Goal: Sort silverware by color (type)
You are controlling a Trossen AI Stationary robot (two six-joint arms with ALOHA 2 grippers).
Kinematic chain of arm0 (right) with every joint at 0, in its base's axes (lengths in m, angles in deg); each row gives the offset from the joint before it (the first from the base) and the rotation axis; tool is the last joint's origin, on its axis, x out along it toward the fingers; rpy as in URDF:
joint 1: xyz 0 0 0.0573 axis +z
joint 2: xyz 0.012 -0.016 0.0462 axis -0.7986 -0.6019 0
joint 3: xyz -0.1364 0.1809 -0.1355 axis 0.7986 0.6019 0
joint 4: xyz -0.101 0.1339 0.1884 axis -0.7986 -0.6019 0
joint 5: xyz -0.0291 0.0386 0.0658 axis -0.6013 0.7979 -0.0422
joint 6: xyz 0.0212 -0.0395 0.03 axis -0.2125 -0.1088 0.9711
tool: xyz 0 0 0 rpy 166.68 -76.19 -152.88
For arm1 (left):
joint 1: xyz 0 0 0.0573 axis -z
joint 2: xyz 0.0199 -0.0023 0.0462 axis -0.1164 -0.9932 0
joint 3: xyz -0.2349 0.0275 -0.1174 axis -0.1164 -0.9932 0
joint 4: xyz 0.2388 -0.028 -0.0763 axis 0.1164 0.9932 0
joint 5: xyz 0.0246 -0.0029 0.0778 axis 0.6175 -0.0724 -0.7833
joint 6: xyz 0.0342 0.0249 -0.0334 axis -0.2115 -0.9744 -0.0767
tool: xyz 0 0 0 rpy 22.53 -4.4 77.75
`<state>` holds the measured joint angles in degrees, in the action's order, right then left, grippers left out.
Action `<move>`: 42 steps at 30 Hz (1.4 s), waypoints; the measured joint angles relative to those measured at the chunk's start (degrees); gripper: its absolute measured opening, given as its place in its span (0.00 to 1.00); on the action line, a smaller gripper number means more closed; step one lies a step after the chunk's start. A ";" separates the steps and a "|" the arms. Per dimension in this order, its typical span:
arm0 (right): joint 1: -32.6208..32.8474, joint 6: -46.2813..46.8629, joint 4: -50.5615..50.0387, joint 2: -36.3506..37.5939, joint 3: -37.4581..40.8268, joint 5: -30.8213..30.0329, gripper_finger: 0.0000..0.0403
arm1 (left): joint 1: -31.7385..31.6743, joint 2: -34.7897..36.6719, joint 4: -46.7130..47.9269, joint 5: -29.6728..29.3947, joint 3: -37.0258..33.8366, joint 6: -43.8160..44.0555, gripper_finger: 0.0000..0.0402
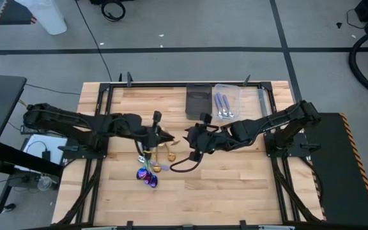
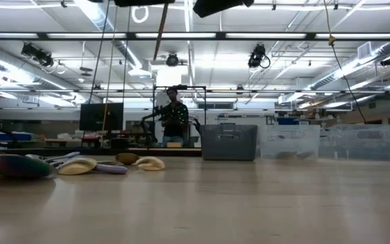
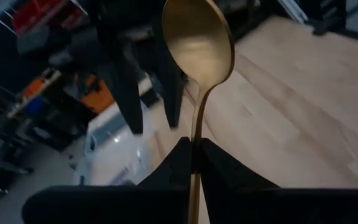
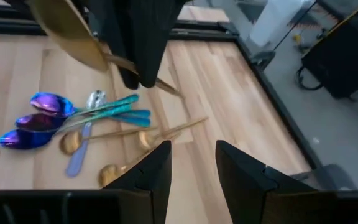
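My left gripper hangs over the table's middle, shut on a gold spoon. In the right wrist view the spoon's bowl sits high and its handle slants down past the dark fingers. My right gripper faces it from the right, open, with nothing between its fingers. Below them the other silverware lies flat in a loose pile on the wood: purple spoons, teal pieces, a silver one and gold ones. My left gripper pinches the gold spoon's handle between its two fingertips, a little below the bowl. The fingers reach in from the table's left, nearly level, and lie across the handle. The spoon is lifted clear of the table, with its bowl up above the fingers.
A dark tray and a clear tray, the clear one holding a few spoons, stand at the table's far edge, right of centre. A black cable hangs in a loop from my right gripper, above the wood. Bare wood lies toward the near edge.
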<state>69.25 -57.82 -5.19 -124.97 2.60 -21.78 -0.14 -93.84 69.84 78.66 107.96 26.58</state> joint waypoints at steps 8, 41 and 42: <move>0.02 -4.34 3.59 0.00 0.00 -0.59 0.34 | 0.00 0.04 -9.23 0.00 -0.02 -1.25 0.06; 0.02 -21.43 21.18 0.00 0.00 1.87 0.06 | 0.07 0.92 -23.70 4.80 0.02 3.63 0.07; 0.02 -21.46 21.11 0.00 0.00 1.95 0.06 | 0.06 0.92 -23.70 4.79 0.02 4.06 0.07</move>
<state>69.27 -79.28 15.92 -124.97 2.60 -19.83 -0.08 -92.92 46.14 83.45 107.98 30.64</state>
